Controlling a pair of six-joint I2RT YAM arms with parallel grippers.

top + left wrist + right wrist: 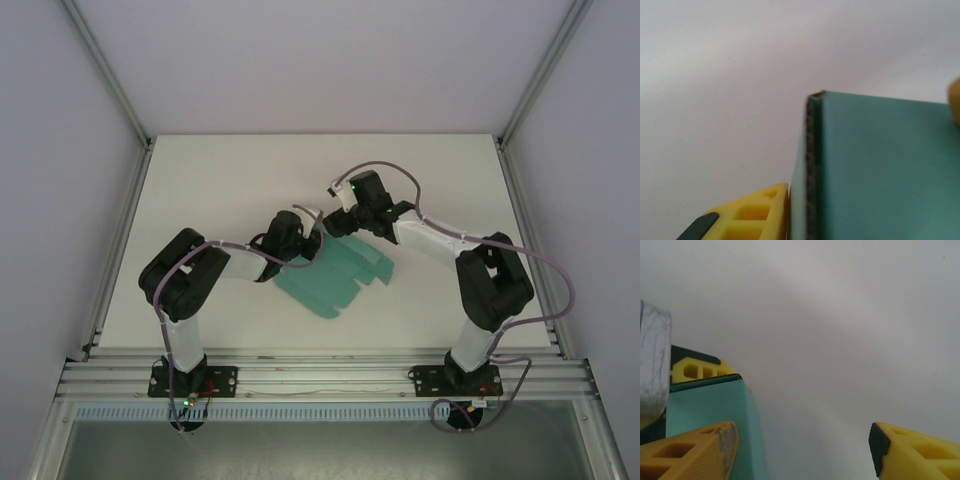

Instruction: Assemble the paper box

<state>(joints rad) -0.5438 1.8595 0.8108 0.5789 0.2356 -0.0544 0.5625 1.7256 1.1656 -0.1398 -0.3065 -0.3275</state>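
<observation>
White table (pixel 200 200), pale walls (pixel 300 60) — right tool (pixel 802 440) apart; left tool (pixel 310 242) at paper box (pixel 340 275), state unclear.

A robotics lab test cell: a white worktop (pixel 200 180) closed in by plain white panels (pixel 320 60) beyond and to either side of the left claw (pixel 312 237) and right claw (pixel 345 222), aluminium frame posts (pixel 107 70), and a slotted aluminium rail (pixel 320 378) on the near side of the claws, carrying both arm bases (pixel 192 380).
</observation>
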